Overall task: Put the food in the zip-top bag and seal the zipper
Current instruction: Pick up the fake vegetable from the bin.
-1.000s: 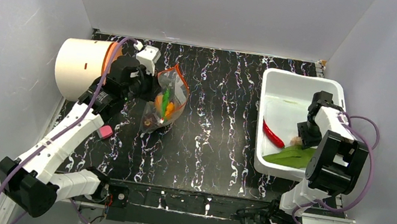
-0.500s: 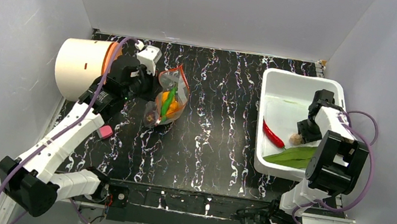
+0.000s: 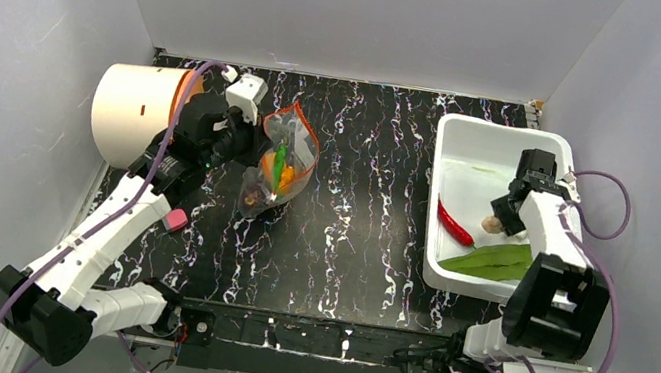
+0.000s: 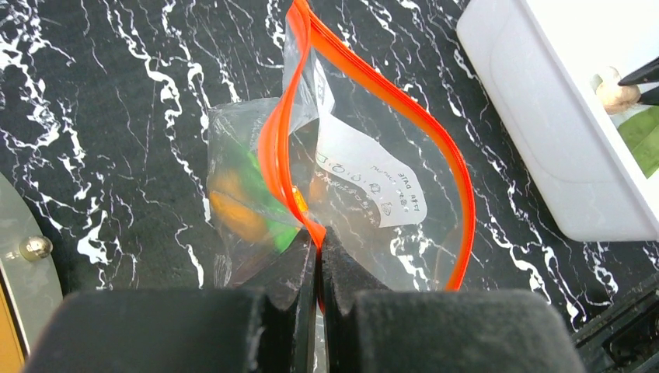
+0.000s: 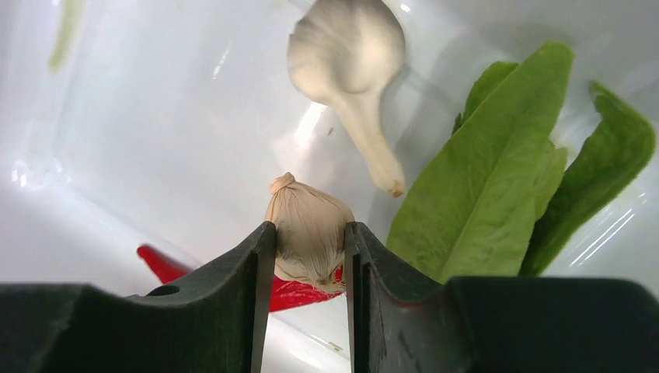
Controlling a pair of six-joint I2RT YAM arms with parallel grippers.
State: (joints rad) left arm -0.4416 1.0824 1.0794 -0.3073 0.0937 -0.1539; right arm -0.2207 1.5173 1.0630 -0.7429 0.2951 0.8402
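The clear zip-top bag [image 3: 282, 163] stands on the black table, its mouth gaping. My left gripper [image 4: 319, 241] is shut on the near edge of its orange-red zipper [image 4: 435, 132]. Inside the bag lie an orange fruit [image 4: 233, 214] and a green pepper [image 4: 260, 171], with a dark round piece [image 3: 250, 199] at the bottom. My right gripper [image 5: 309, 233] is inside the white bin [image 3: 492, 138], shut on the whitish garlic-like piece [image 5: 309, 225]. The red chilli [image 3: 454, 223] lies on the bin floor below it.
Green leaves [image 3: 494, 262] lie at the bin's near end. A cream cylinder [image 3: 131, 113] with an orange rim lies on its side behind my left arm. A whitish mushroom lies on the bin's glossy surface.
My right gripper has closed on the garlic-like piece and moved slightly toward the back of the bin. My left gripper has shifted the bag a little; its mouth gapes wider.
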